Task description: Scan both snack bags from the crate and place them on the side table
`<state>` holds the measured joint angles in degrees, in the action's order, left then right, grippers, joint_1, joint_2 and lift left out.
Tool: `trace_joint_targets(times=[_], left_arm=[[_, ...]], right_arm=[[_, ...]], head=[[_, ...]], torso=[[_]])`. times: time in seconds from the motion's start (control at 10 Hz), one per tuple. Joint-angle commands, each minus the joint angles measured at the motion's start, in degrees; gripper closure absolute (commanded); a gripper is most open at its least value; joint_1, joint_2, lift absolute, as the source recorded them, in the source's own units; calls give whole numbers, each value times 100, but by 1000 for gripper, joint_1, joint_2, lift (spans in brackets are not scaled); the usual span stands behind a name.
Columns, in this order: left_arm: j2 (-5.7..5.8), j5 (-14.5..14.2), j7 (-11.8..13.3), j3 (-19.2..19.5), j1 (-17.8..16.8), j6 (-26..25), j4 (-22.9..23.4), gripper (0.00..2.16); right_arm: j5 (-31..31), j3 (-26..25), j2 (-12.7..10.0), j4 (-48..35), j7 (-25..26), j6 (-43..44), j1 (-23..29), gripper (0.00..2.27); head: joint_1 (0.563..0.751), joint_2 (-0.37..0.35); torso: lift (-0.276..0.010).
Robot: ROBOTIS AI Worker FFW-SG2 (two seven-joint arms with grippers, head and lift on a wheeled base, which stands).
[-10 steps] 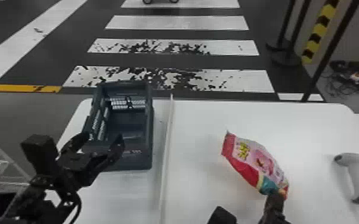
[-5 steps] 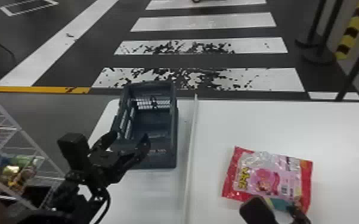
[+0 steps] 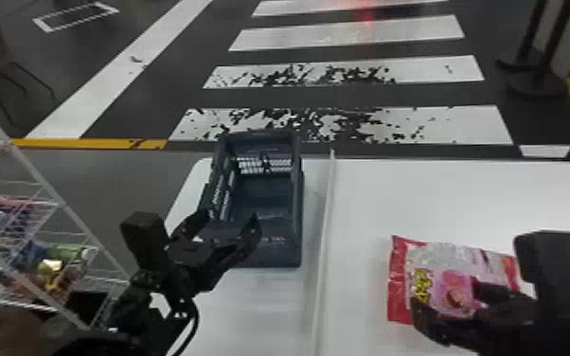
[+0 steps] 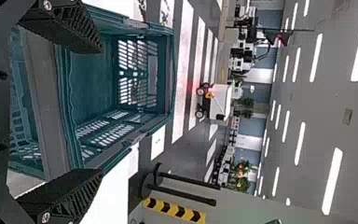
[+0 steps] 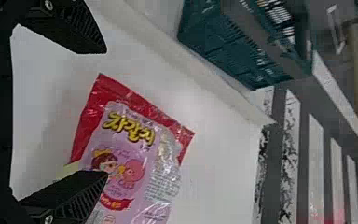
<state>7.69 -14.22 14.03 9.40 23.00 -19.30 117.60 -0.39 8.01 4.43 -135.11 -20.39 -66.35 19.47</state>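
Note:
A red and pink snack bag [image 3: 445,279] lies flat on the white table [image 3: 421,203]. Over its right part is my right gripper [image 3: 445,303], open. In the right wrist view, the bag [image 5: 126,158] lies past the open right gripper [image 5: 105,112], one finger overlapping the bag's edge. My left gripper [image 3: 232,227] stands open at the near end of the dark crate [image 3: 270,244], whose visible interior holds no bag. In the left wrist view, the crate [image 4: 93,79] is beyond the open left gripper [image 4: 100,109].
A raised white strip [image 3: 325,246] divides the tabletop between crate and snack bag. At the left stands a white wire rack [image 3: 57,206] with several colourful packages. Post stands [image 3: 537,85] are on the floor beyond the table.
The head view has turned left. The snack bag, earlier tilted near the right gripper, now lies flat, and the right gripper has come further into view. The left gripper stays by the crate.

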Motion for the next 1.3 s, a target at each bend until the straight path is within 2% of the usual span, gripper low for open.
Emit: trace_joint_targets(times=[0.0,0.2,0.4,0.5,0.6,0.7,0.8,0.9,1.0,1.2], left_arm=[[5,-1,4,0,12,0,9,87],[-4,-1,4,0,20,0,9,87],[-4,-1,4,0,29,0,9,87],[-4,-1,4,0,29,0,9,87],[-4,-1,4,0,29,0,0,87],[5,-1,4,0,29,0,0,87],[5,-1,4,9,20,0,-17,87],[-4,-1,4,9,20,0,-26,87],[5,-1,4,9,20,0,-35,87],[5,-1,4,9,3,0,-61,87]], right_arm=[[-848,-678,-215,196,-35,680,-66,63],[-1428,-1117,-346,468,-35,996,-181,63],[-1543,-1205,-373,987,-35,1471,-321,90],[-1499,-1187,-373,1216,-70,1488,-418,218],[-1472,-1135,-373,1435,-264,1523,-497,441],[-1411,-1055,-373,1611,-299,1734,-559,478],[-1358,-994,-373,1725,-343,1822,-655,971],[-1253,-897,-382,1769,-316,1822,-690,1845],[-1077,-809,-382,1769,-290,1822,-690,2223],[-602,-686,-373,1769,-598,1752,-726,2256]], head=[[695,221],[695,197],[695,174],[695,171],[695,166],[695,171],[695,177],[695,180],[695,186],[695,197]], torso=[[-95],[-95],[-95],[-95],[-95],[-95],[-95],[-95],[-95],[-95]])
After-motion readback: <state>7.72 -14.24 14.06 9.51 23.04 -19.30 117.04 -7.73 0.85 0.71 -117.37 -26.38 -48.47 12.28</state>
